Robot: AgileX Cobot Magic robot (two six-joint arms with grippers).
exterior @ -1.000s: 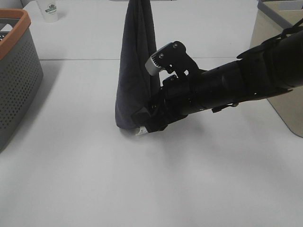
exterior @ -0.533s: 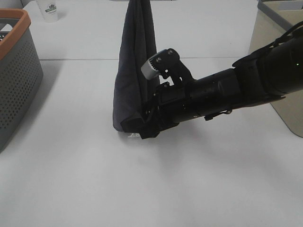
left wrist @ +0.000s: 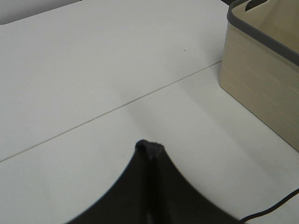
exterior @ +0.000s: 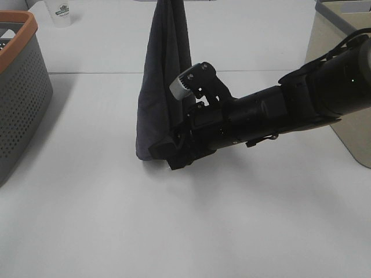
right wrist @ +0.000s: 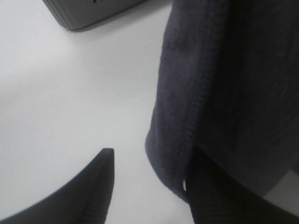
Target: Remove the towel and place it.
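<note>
While the towel point(exterior: 165, 87) hangs as a tall, narrow, dark grey drape from a point above the edge of the high view, its bottom fold hangs above the white surface point(exterior: 232, 231) near the middle, just in front of a thin seam line that runs across. The right arm reaches in from the right side and lies low over the surface, and the right claw point(exterior: 168, 155) sits at the towel's bottom corner. In the right wrist view the right claw point(right wrist: 153, 156) is spread: one finger point(right wrist: 96, 191) stands clear of the cloth with bare white between them, while the other is against the towel point(right wrist: 233, 84), whose stitched hem hangs down between the two. The left claw point(left wrist: 149, 147) shows only in its own wrist view, where its two dark fingers are pressed together along a fine central line; whether cloth is caught between them cannot be told. A grey perforated basket point(exterior: 17, 87) with an orange rim stands at the left edge of the surface, well apart from the towel. A beige bin point(exterior: 339, 69) with a grey rim stands at the right, behind the right arm. A white cup point(exterior: 62, 13) with a green print stands at the far left corner.
</note>
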